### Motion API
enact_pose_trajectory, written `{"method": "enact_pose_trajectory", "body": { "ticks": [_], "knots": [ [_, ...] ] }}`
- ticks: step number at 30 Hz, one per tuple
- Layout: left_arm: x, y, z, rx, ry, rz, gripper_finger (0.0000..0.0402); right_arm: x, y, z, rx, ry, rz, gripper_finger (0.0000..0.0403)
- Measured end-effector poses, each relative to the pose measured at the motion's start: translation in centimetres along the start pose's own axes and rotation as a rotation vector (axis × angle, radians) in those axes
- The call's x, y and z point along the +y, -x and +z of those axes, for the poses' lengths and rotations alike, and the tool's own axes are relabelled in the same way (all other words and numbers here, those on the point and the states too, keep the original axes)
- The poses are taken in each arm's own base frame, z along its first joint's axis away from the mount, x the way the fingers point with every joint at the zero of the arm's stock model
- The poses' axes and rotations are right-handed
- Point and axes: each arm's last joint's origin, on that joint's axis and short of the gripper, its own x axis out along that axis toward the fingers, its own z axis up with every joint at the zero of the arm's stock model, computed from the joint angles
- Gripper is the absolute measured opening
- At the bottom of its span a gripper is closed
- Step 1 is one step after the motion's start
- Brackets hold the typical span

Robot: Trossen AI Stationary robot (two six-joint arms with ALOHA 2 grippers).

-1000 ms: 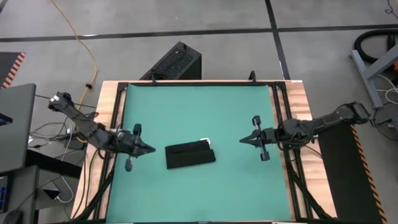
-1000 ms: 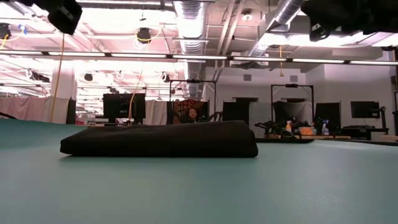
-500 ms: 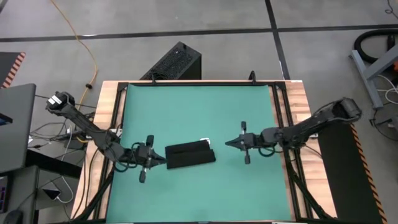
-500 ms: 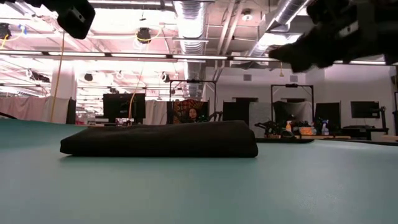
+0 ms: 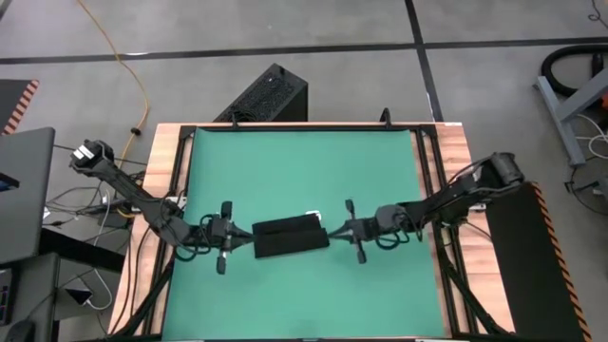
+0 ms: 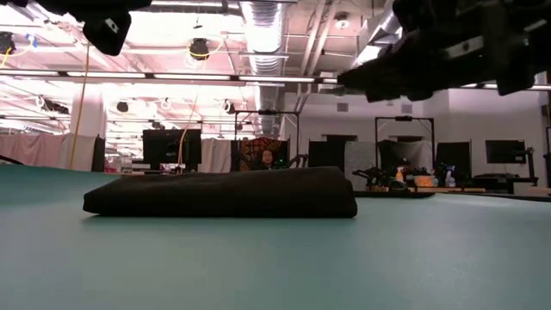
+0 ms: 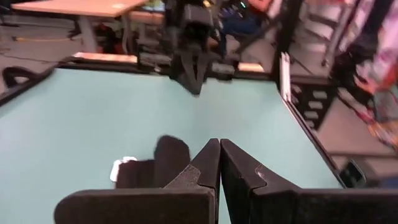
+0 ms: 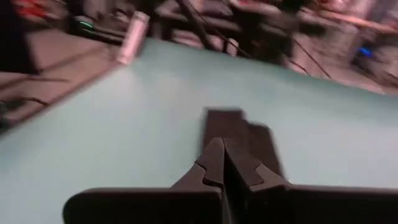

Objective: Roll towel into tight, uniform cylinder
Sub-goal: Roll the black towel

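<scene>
The towel (image 5: 291, 237) is a black cloth folded into a flat oblong, lying on the green mat (image 5: 304, 171) a little near of its middle, with a small white tag (image 5: 313, 215) at its far right corner. My left gripper (image 5: 251, 240) is shut and points level at the towel's left end. My right gripper (image 5: 332, 231) is shut and points at the towel's right end. In the low view both grippers (image 6: 108, 26) (image 6: 362, 82) hang well above the towel (image 6: 224, 194). The wrist views show the towel (image 7: 155, 168) (image 8: 239, 134) just beyond the shut fingertips.
A black ribbed box (image 5: 271, 93) stands on the floor beyond the table's far edge. Dark rails and a wooden rim (image 5: 456, 180) border the mat. A yellow cable (image 5: 133, 66) runs over the floor at the far left. Bare mat lies far and near of the towel.
My left gripper has gone toward the table's right edge up to the towel's left end, then a little toward the far edge. My right gripper has gone toward the table's left edge and down, up to the towel's right end. The towel has not moved.
</scene>
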Motion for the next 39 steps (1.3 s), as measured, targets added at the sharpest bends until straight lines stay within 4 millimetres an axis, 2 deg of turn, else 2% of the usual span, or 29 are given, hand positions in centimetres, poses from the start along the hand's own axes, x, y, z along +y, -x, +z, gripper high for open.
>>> {"method": "enact_pose_trajectory", "body": {
  "ticks": [4, 7, 18, 30, 39],
  "knots": [
    [-0.5, -0.8, -1.3, 0.064, -0.054, -0.027, 0.0, -0.7, -0.8, -0.5, -0.059, -0.029, 0.025, 0.0017],
    [-0.7, -1.6, -2.3, 0.09, -0.08, 0.013, 0.0, -1.3, -1.5, -1.9, -0.033, -0.058, 0.0, 0.0017],
    [-1.8, -4.0, -5.4, 0.129, -0.077, 0.035, 0.0, -2.5, -5.0, -4.8, 0.035, -0.11, 0.037, 0.0016],
    [-0.4, -6.2, -9.8, 0.277, -0.103, 0.17, 0.0, -2.7, -5.5, -8.3, 0.164, -0.195, 0.02, 0.0016],
    [0.8, -7.5, -11.2, 0.303, -0.152, 0.204, 0.0, -2.7, -5.5, -8.9, 0.183, -0.217, 0.013, 0.0016]
  ]
}}
